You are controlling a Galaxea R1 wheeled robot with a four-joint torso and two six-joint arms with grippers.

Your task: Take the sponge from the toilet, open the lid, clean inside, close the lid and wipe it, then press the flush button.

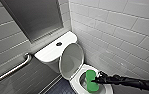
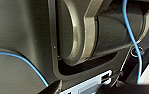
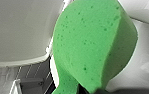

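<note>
Over the open bowl of the toilet (image 1: 76, 83), the right gripper (image 1: 97, 79) pinches the sponge (image 1: 91, 81) at one edge, with the jaws pressed together on it. The pad sits just inside the rim. The lid (image 1: 71, 60) stands raised in front of the tank (image 1: 48, 52).

Status, as judged: pickup complete, lid opening complete, interior cleaning in progress.

Remaining: close the lid, wipe it, and press the flush button (image 1: 59, 44) at the centre of the tank top.

Contact between sponge and ceramic cannot be confirmed.

sponge (image 1: 91, 81) brt green | toilet (image 1: 50, 51) white | flush btn (image 1: 59, 44) dark | wall tiles (image 1: 115, 25) lt grey
</note>
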